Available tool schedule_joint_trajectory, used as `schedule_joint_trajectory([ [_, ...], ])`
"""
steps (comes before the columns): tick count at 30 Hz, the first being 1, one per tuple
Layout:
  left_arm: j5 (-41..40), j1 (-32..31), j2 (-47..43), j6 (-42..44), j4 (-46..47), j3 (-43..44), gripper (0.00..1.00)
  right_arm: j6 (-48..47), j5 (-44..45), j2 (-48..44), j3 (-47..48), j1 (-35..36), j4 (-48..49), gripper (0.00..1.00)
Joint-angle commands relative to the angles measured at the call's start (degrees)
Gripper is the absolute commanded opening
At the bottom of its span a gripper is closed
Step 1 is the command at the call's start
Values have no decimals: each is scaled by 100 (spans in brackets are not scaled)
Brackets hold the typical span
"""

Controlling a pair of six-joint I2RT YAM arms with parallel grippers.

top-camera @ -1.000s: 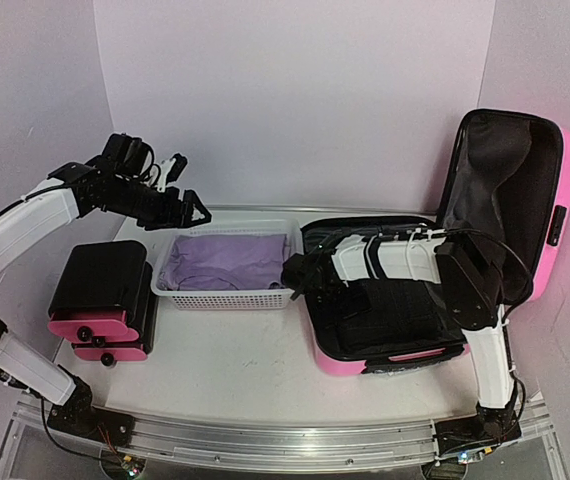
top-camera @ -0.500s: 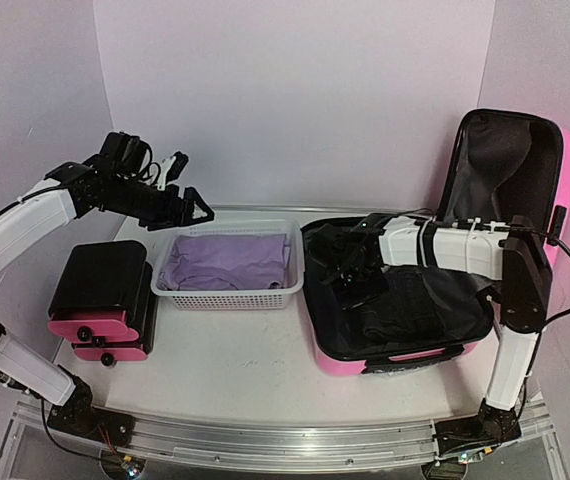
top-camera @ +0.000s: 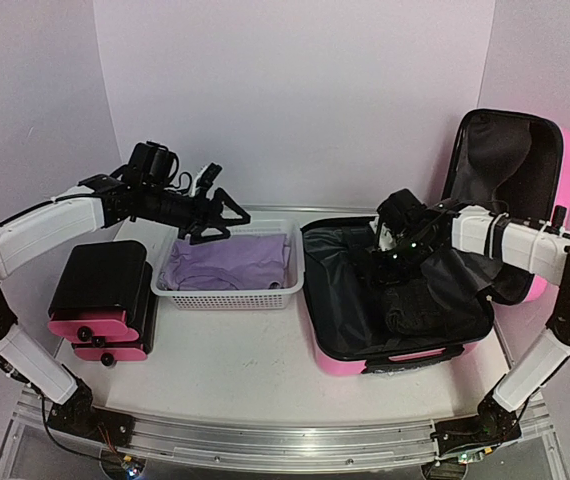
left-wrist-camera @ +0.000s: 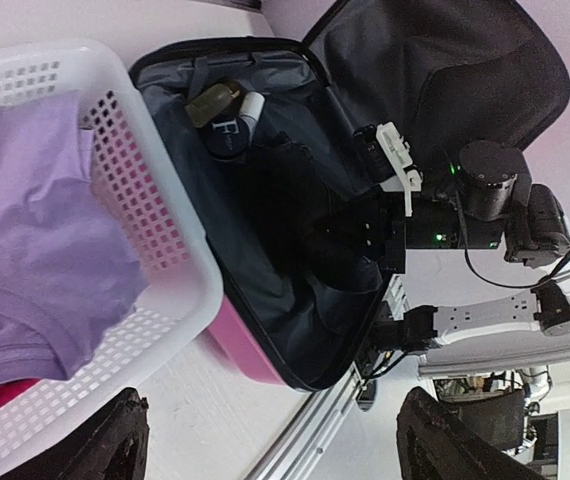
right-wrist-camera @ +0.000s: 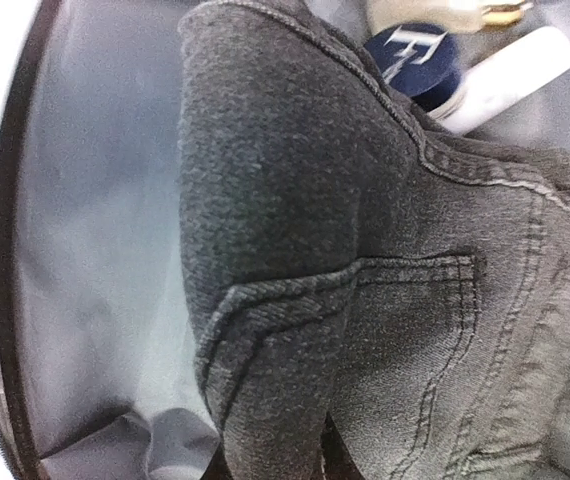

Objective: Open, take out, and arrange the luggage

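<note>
The luggage, a pink hard-shell suitcase (top-camera: 405,360), lies open on the right with its black-lined lid (top-camera: 555,200) standing up. Inside it lie dark grey jeans (top-camera: 415,305), a navy round container (right-wrist-camera: 415,55) and a white tube (right-wrist-camera: 510,70). My right gripper (top-camera: 390,262) reaches down into the case and is shut on a bunched fold of the jeans (right-wrist-camera: 295,300), which fills the right wrist view. My left gripper (top-camera: 223,218) hovers open above the far rim of the basket, holding nothing; its fingertips (left-wrist-camera: 115,445) frame the bottom of the left wrist view.
A white mesh basket (top-camera: 227,298) with a purple shirt (top-camera: 230,260) stands in the middle, next to the suitcase's left wall. A smaller black-and-pink case (top-camera: 100,300) sits at the left. White walls close in behind and on both sides.
My right gripper has swung from the suitcase's left edge to its middle and shut on the jeans. My left arm has moved right, over the basket's back rim.
</note>
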Motion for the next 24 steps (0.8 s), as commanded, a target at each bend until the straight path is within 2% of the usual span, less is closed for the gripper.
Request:
schedule_joint_trajectory([
  [1,456,-258,217,-602,971,26,86,119,-15,-413,68,-55,524,0],
  [8,467,-559,648,-1261,1436,125,82,110,-10,-822,11,-57,901,0],
  [11,93,-658,1050,-2378,1444,279,82,-182,-179,-816,-74,-58,1056,0],
  [14,177,-834,1693,-3615,1466,795,83,-488,-317,-800,-163,-58,1170,0],
  [16,165,-1055,2094,-4039,1466,1299,84,-637,-292,-777,-231,-58,1213,0],
  [19,-306,-1459,2540,-4547,1419,1975,84,-800,-311,-793,-355,-58,1277,0],
  [24,-1052,-1922,3302,-5500,1073,2611,85,-995,-442,-836,-476,-59,1350,0],
])
